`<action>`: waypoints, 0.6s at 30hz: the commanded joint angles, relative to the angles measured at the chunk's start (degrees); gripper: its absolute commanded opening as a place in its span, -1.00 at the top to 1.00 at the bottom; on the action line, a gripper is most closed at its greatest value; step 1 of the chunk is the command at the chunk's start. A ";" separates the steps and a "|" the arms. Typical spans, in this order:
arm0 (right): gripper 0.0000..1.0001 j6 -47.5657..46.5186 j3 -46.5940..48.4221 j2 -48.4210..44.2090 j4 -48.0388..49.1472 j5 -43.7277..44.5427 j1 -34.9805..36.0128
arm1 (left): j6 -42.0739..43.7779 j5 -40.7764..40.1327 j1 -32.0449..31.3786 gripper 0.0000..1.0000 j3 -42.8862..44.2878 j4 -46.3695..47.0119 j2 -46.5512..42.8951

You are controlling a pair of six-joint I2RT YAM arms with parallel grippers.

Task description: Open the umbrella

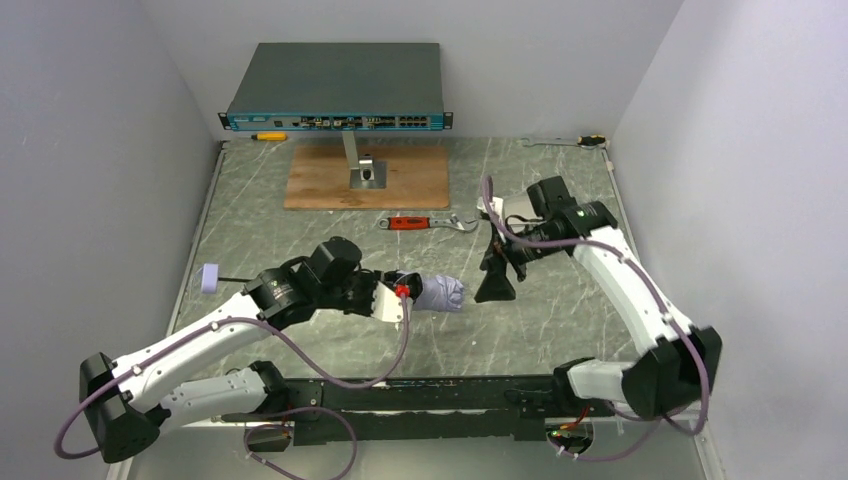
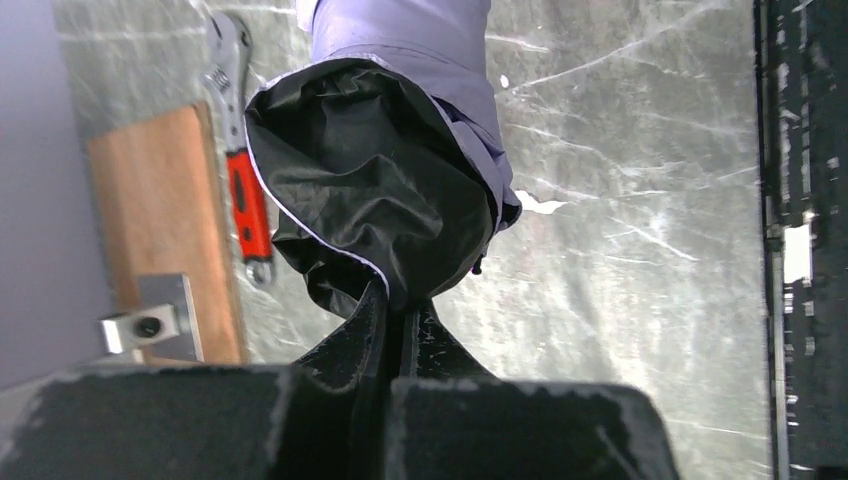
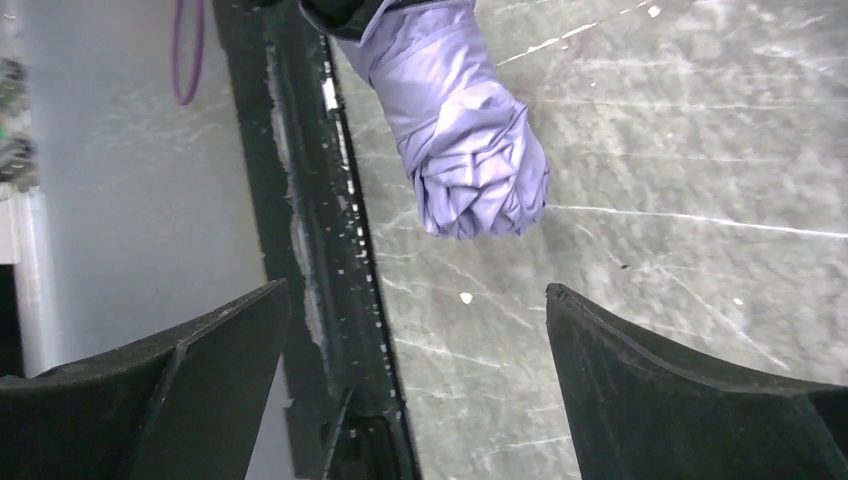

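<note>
The umbrella (image 1: 441,293) is held folded above the table, a pale lilac bundle with black lining. Its thin black shaft runs left under my left arm to the lilac knob handle (image 1: 209,277). My left gripper (image 1: 405,295) is shut on the umbrella at the open end of the canopy. In the left wrist view the fingers (image 2: 440,345) pinch together under the black lining (image 2: 370,190). My right gripper (image 1: 496,285) is open and empty, just right of the bundle's far end. In the right wrist view the lilac bundle (image 3: 470,150) lies ahead of the spread gripper (image 3: 418,292).
A red-handled wrench (image 1: 415,223) lies behind the umbrella. A wooden board (image 1: 330,180) with a metal stand (image 1: 365,172) holds a network switch (image 1: 337,85). A yellow screwdriver (image 1: 268,136) and a spanner (image 1: 560,142) lie at the back. A black rail (image 1: 430,395) runs along the near edge.
</note>
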 commanded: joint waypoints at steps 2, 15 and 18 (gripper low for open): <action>-1.00 6.04 -8.64 -14.66 18.38 2.16 1.17 | -10.23 14.80 5.74 1.00 5.77 0.15 0.30; -1.00 -1.24 -21.40 -28.93 39.96 17.87 18.31 | -31.12 43.41 17.89 1.00 11.91 1.45 6.85; -1.00 -5.22 -22.47 -28.25 40.86 22.27 21.56 | -31.71 46.39 18.24 1.00 12.48 1.02 7.46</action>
